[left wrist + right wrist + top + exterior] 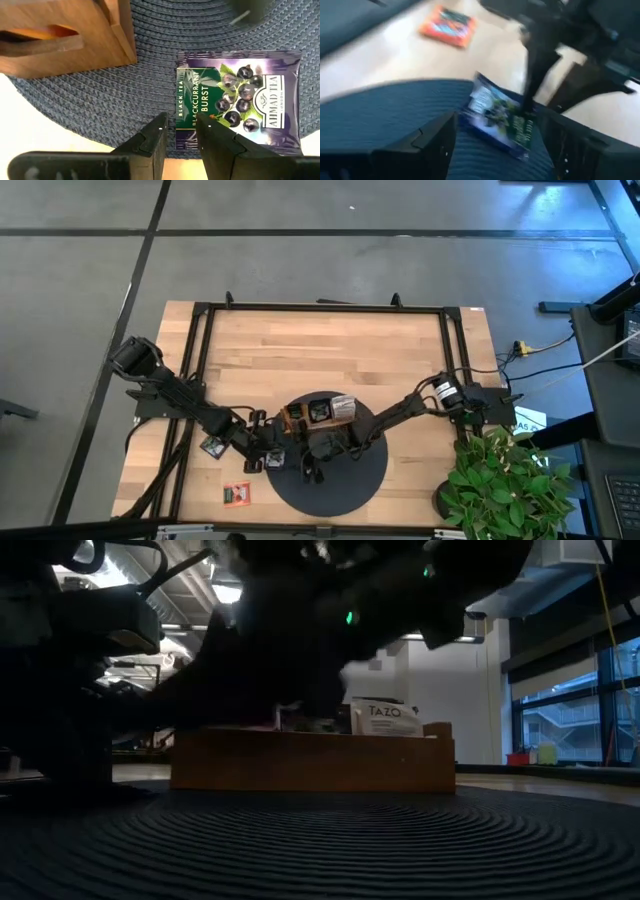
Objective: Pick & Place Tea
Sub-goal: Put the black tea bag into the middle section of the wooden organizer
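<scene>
Purple sachet (239, 102) reads "AHMAD TEA LONDON", "BLACKCURRANT BURST", "BLACK TEA"; lies on mat (100, 95) at its 9 o'clock edge, just beside tray (65, 37). Left tool (180, 131) is at the sachet's edge, fingers part open. Right tool (497, 137) stands wide open over the same sachet, not holding it. White sachet (385, 717) marked "TAZO" leans in tray. Orange sachet (237, 495) on desk (330, 350) at 7 o'clock of mat.

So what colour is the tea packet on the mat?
Dark purple sachet with a green label, clearest in the left wrist view.
</scene>
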Robot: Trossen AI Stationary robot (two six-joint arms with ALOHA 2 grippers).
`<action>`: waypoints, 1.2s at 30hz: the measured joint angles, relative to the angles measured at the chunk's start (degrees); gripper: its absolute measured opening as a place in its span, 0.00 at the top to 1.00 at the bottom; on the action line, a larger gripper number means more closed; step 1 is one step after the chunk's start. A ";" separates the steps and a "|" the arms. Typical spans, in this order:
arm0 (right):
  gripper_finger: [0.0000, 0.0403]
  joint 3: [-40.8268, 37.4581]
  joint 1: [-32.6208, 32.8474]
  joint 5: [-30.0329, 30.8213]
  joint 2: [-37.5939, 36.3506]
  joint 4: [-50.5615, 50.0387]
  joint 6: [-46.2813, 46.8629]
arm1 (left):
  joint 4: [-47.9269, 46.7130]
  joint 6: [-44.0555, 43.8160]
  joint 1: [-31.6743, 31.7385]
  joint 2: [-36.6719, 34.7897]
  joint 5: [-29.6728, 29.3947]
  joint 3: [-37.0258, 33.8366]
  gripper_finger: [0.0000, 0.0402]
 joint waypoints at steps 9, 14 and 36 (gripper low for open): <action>0.36 8.62 3.30 9.24 3.47 -9.87 -11.77 | 0.79 -0.68 0.00 0.32 -0.05 -0.11 0.75; 0.40 12.32 3.33 9.70 3.45 -18.31 -12.15 | 1.01 -0.07 0.00 0.32 -0.02 -0.18 0.75; 0.52 12.59 4.67 16.56 8.17 -14.04 -16.05 | 2.17 1.10 0.00 0.37 -0.42 -0.35 0.75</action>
